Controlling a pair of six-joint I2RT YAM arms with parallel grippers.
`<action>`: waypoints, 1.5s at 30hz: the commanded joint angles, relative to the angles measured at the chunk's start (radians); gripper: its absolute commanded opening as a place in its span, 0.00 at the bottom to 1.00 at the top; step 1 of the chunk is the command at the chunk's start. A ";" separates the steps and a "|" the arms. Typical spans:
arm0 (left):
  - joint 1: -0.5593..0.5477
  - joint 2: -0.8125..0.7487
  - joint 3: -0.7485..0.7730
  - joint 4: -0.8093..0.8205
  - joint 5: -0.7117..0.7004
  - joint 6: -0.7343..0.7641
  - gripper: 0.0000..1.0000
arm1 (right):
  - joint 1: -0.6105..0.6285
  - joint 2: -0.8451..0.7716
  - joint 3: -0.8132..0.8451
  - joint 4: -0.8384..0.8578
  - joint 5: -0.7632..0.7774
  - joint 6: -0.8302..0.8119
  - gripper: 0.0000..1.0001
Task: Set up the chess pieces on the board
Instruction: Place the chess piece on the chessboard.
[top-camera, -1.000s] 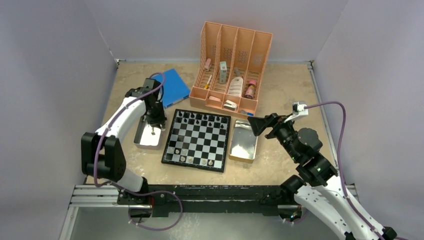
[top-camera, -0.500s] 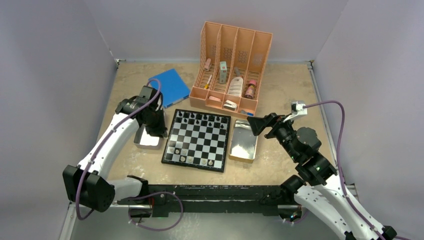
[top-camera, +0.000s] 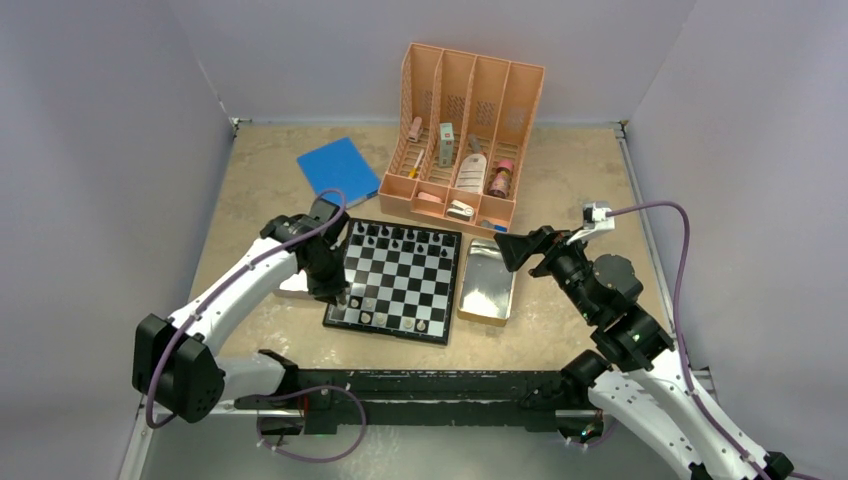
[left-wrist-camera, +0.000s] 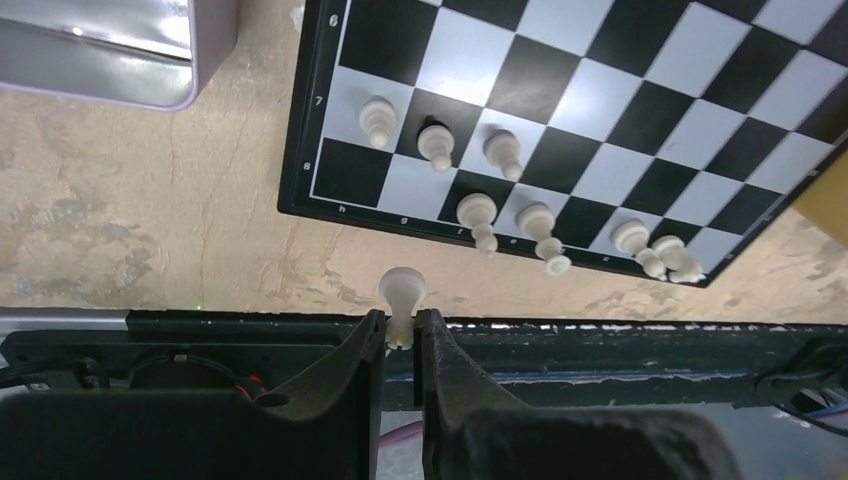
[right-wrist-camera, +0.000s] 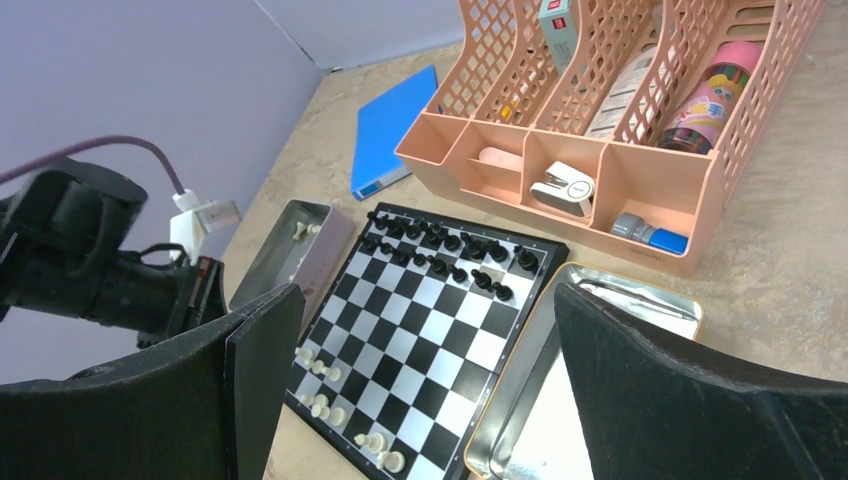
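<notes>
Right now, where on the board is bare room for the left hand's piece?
The left hand holds a white rook. Free on the board: the two near-left corner squares, between its black border and three white pawns; also the middle rows. Crowded: the two far rows of black pieces; white pieces dot the rest of the near row.

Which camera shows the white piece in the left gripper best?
Left wrist: the white piece is close and sharp, pinched in the left gripper. In top external it is too small to make out; right wrist does not show it.
</notes>
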 joint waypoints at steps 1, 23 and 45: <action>-0.017 0.011 -0.046 0.043 -0.054 -0.079 0.07 | 0.003 -0.012 0.012 0.050 -0.003 -0.010 0.98; -0.021 0.190 -0.088 0.130 -0.114 -0.140 0.07 | 0.003 -0.039 0.013 0.048 -0.031 -0.021 0.98; -0.022 0.261 -0.079 0.099 -0.175 -0.179 0.08 | 0.003 -0.051 0.018 0.047 -0.050 -0.027 0.98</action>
